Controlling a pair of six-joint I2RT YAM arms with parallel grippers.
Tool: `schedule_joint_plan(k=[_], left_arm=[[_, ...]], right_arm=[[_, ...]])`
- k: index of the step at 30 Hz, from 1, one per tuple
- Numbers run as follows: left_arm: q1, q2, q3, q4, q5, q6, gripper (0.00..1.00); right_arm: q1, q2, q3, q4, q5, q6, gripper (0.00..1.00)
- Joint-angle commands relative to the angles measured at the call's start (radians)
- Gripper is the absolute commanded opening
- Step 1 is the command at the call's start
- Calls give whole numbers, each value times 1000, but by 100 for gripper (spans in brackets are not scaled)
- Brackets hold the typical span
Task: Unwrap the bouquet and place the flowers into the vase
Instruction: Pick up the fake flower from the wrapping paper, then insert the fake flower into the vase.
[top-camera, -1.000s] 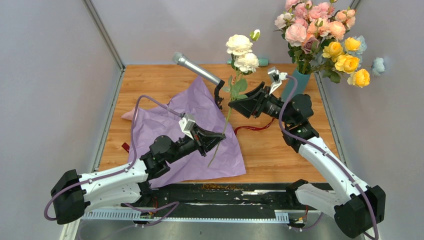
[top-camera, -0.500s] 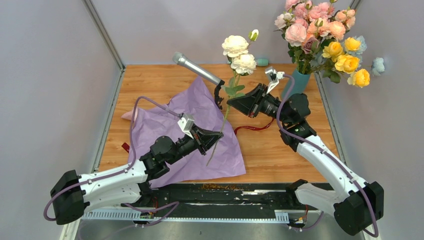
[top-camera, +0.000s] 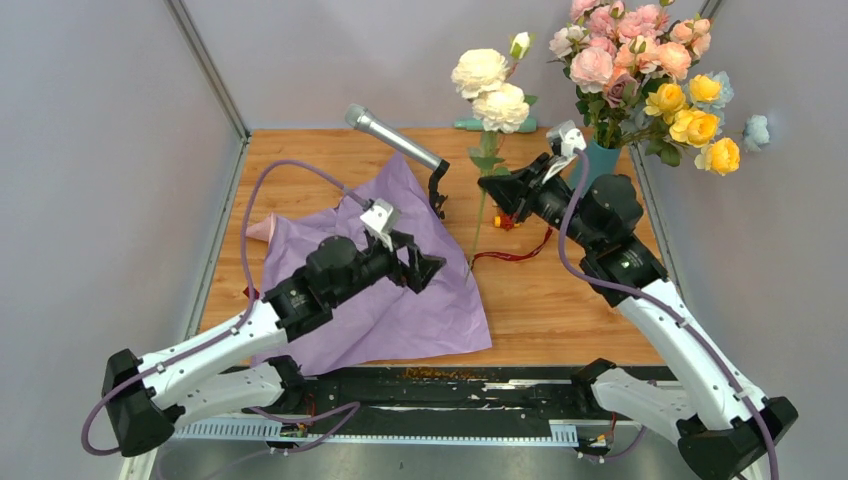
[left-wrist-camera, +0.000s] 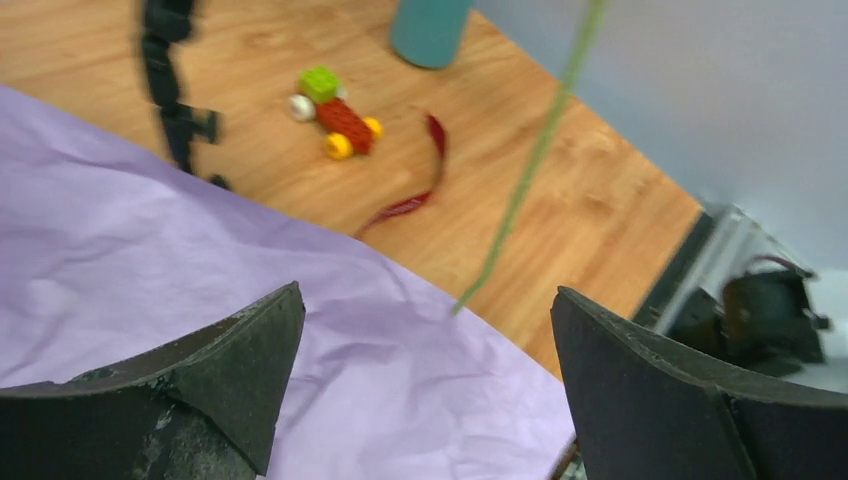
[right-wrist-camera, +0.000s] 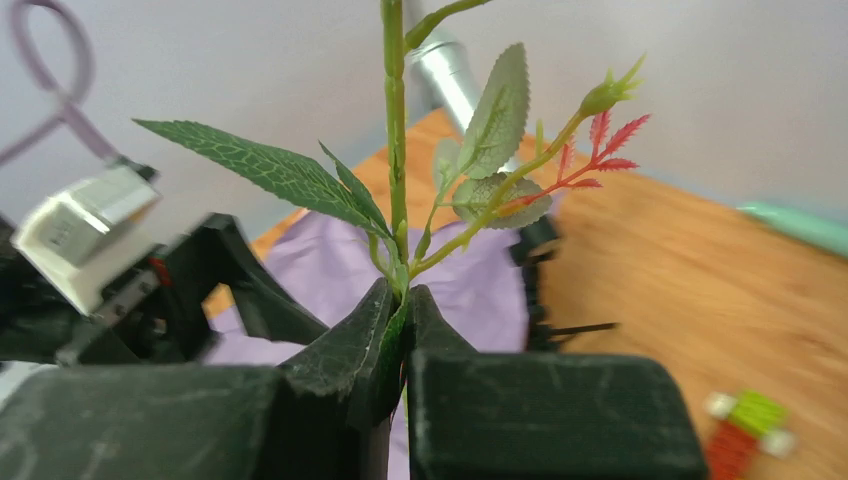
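A cream rose stem (top-camera: 490, 90) with green leaves hangs upright in my right gripper (top-camera: 492, 187), which is shut on its stalk (right-wrist-camera: 395, 150) just below the leaves. Its lower end dangles free above the table (left-wrist-camera: 530, 170). My left gripper (top-camera: 425, 268) stands open over the lilac paper wrap (top-camera: 380, 290), nothing between its fingers (left-wrist-camera: 428, 295). The teal vase (top-camera: 600, 160) stands at the back right behind my right arm, holding pink and yellow roses (top-camera: 640, 60). The dark red ribbon (top-camera: 510, 255) lies loose on the wood.
A silver microphone (top-camera: 395, 140) on a black stand (top-camera: 437, 190) rises at the paper's far edge. A small toy brick car (left-wrist-camera: 335, 110) sits near the ribbon. A mint-green rod (top-camera: 470, 125) lies at the back. Metal frame rails border the table.
My left gripper has opened, let go of the stem's lower end and drawn back slightly. The right gripper, shut on the stem, has carried the rose up and to the right.
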Motion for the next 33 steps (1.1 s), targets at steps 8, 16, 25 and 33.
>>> schedule_joint_plan(k=[8, 16, 25, 33], left_arm=[[481, -20, 262, -546, 214, 226, 100], [557, -113, 213, -602, -85, 320, 100], [556, -125, 185, -602, -55, 304, 100], [556, -133, 181, -604, -63, 301, 100]], right_arm=[[-95, -5, 191, -228, 667, -361, 0], [-152, 43, 120, 153, 659, -567, 0], [-229, 170, 100, 510, 688, -762, 0], [-296, 219, 120, 650, 643, -760, 0]])
